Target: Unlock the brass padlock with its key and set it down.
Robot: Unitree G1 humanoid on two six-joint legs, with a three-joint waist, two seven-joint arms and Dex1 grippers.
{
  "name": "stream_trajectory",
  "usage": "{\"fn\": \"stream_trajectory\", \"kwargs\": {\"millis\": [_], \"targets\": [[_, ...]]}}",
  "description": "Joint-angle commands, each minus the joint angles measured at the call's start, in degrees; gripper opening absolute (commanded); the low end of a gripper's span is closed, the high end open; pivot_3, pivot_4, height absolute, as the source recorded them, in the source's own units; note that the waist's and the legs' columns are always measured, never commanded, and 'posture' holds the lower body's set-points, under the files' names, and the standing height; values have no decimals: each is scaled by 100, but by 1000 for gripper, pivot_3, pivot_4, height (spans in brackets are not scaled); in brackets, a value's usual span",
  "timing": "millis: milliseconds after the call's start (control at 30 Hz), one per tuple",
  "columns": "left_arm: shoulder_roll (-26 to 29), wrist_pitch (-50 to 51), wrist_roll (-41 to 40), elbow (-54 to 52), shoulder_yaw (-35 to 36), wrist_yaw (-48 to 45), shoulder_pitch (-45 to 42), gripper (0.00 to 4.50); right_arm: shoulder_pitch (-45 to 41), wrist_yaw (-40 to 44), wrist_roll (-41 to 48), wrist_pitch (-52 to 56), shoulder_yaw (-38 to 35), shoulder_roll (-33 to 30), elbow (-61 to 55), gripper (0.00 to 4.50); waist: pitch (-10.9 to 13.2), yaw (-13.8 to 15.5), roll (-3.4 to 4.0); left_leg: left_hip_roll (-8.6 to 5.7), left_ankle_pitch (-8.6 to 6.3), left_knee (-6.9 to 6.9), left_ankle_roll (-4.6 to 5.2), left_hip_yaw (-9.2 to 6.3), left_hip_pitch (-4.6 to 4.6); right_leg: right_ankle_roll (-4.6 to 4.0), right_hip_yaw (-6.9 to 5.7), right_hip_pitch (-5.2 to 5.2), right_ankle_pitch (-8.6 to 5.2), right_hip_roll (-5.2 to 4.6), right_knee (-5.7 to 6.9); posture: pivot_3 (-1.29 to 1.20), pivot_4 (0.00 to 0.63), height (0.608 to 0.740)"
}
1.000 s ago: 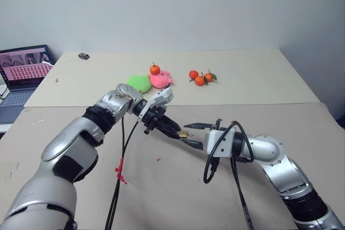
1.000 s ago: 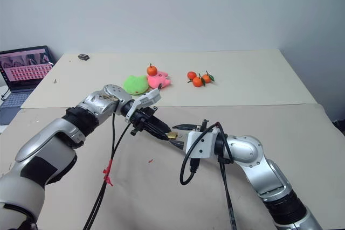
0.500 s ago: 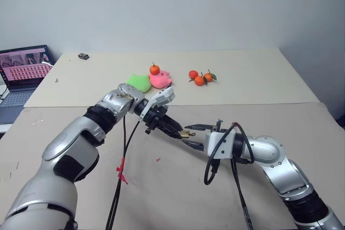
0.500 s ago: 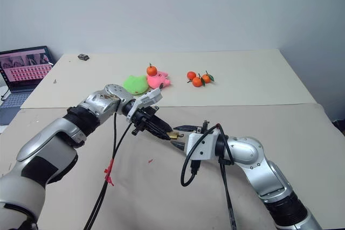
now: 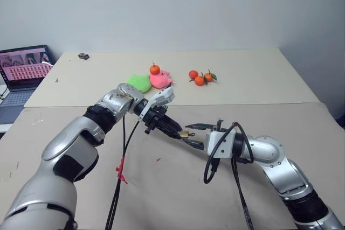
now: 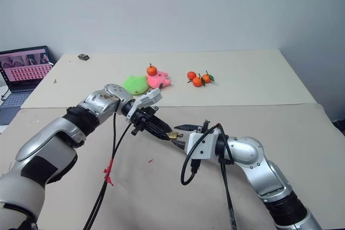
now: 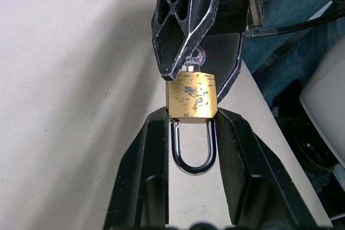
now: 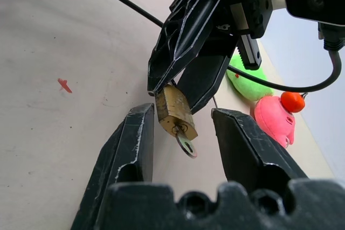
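A large beige table (image 5: 259, 79) fills most of the scene. Near its middle lie a bright green soft toy (image 5: 139, 83) and a pink soft toy (image 5: 160, 80), touching each other, and one small orange tangerine (image 5: 154, 69) sits on top of the pink one. Three more orange tangerines with a green leaf (image 5: 201, 77) lie close together just beside them. A small dark grey block (image 5: 83, 56) rests at the far left corner. An open laptop (image 5: 21, 68) with a pink screen stands beyond the table's left edge.

Wall (image 5: 178, 9): plain, pale grey-white, evenly lit. Two tables, beige tops: far table (image 5: 253, 79) against the wall, near table (image 5: 161, 187) butted to it along a straight seam. Laptop (image 5: 21, 71): open at the far left, screen lit pink, on a lower surface beside the tables.
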Motion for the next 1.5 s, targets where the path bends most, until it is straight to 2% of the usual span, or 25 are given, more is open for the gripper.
{"fn": "stream_trajectory", "kwargs": {"millis": [33,100,167,667,700,733,900,1167,1333,1500], "targets": [[50,-6,-66,-102,8,-32,-203,773,-26,-66,59,-125,-132,25,-191,768,0,-2,2,0,0,0,0,0,0,0,0,0,0,0,0,0,150,660],[52,-5,-72,-106,7,-32,-201,773,-14,-70,61,-118,-132,31,-206,348,-1,-2,3,-1,0,0,0,0,-1,0,1,2,0,0,0,0,150,660],[52,0,-73,-106,9,-32,-202,773,-6,-75,62,-117,-131,36,-213,273,-1,-1,3,0,0,-1,1,0,0,0,1,1,0,1,0,0,150,660],[-55,171,-34,62,197,-32,-258,773,-11,-120,-17,-139,-101,83,-181,246,-2,0,4,0,0,-2,2,-1,0,0,1,2,0,1,-1,0,150,660],[-80,260,-41,106,233,-32,-280,1757,-16,-116,-24,-138,-100,91,-177,246,-2,0,4,0,0,-2,3,-1,0,0,1,3,0,1,-1,0,150,660],[-94,335,-60,131,256,-32,-297,1970,-23,-114,-28,-136,-98,99,-172,246,-2,2,4,0,1,-2,4,-1,1,0,1,3,0,1,-1,0,150,660],[-55,483,-94,99,346,-32,-336,3784,-54,-95,-41,-133,-92,129,-148,246,-2,-3,4,-1,6,-3,23,-2,0,0,1,2,0,3,-1,0,150,660],[115,508,-56,439,765,-32,-521,3784,-55,-72,-35,-106,-108,111,-123,246,-2,-9,5,0,9,-7,31,-3,3,0,1,2,0,5,0,0,150,660],[-12,353,372,1286,1810,-26,-711,3784,-104,-127,81,93,-263,145,-30,246,-2,-1,5,0,9,-5,32,-3,7,0,1,1,0,5,-2,0,150,660],[-45,518,837,884,2401,14,-277,3784,-168,-130,119,143,-312,162,-9,246,-6,-4,11,0,9,-8,32,-3,9,0,1,1,0,5,-2,0,150,660]]}}
